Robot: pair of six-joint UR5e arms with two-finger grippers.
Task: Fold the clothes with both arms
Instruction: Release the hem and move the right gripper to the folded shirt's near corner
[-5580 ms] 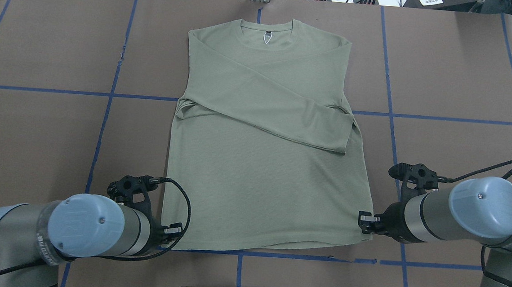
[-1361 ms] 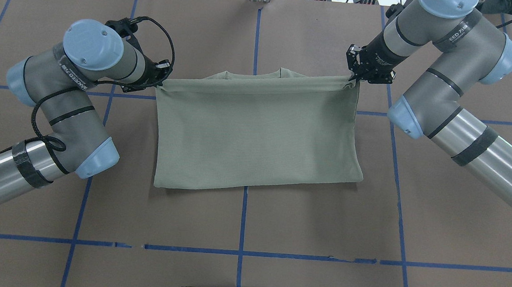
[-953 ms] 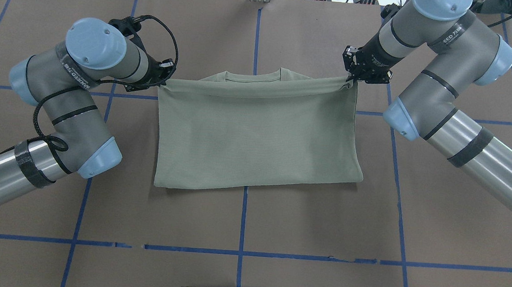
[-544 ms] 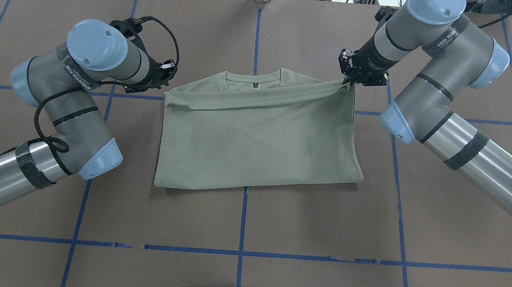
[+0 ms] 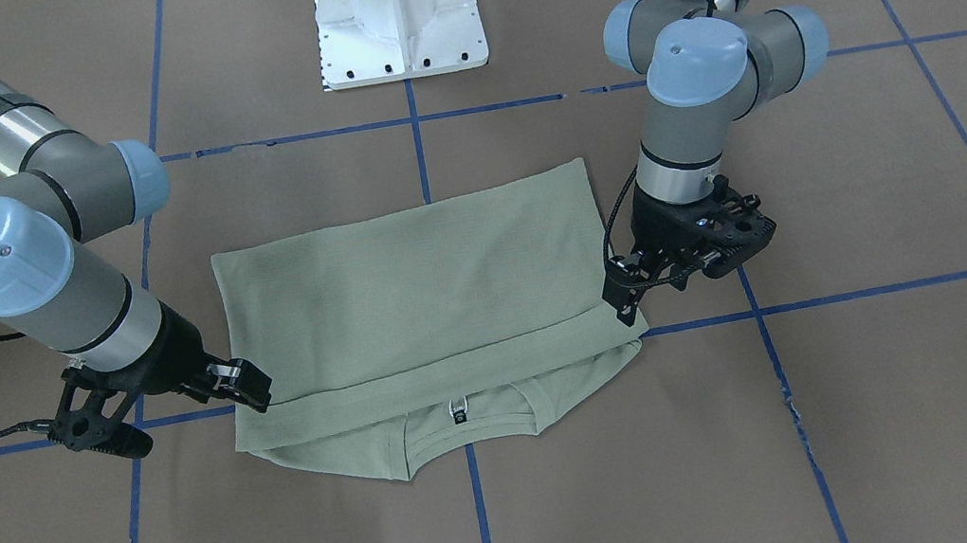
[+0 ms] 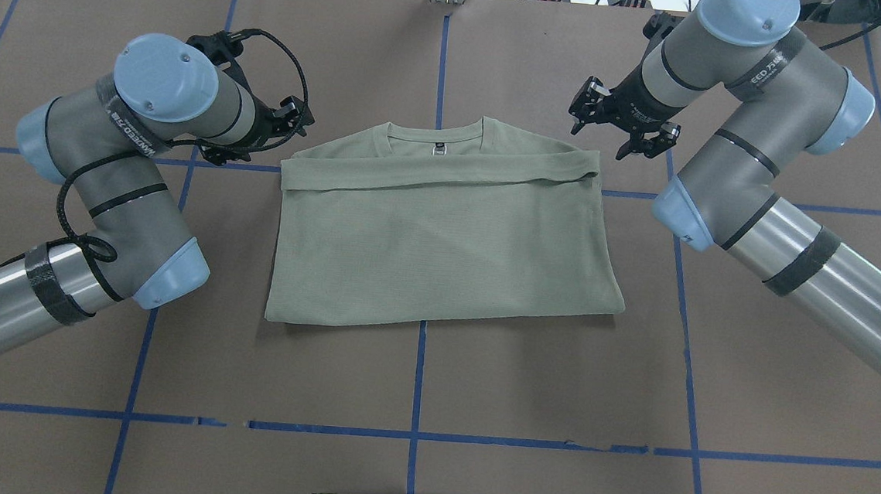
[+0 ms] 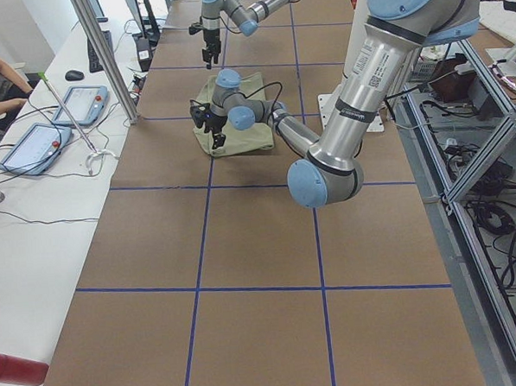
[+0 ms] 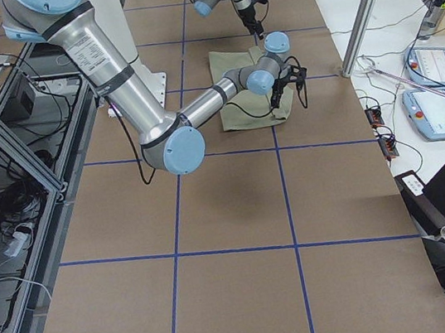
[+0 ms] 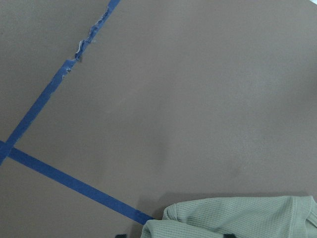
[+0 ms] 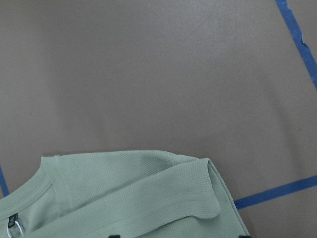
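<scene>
Shirt (image 9: 233, 218) edge-cropped in wrist views

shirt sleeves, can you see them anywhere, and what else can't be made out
- Sleeves: hidden in every view, under the shirt's folded-over body.
- Neck label print: too small, overhead and front views.
- Left gripper fingertips: cut off by the left wrist view's bottom edge.

Brown table (image 6: 555, 379), blue tape grid (image 6: 473, 439), white desk (image 7: 20, 275)

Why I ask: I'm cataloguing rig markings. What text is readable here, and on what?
"EED", followed by blurred characters: black band on the right arm.
White lettering on the band of the left arm: too blurred to read.
Neck label of the shirt: no legible text.
</scene>
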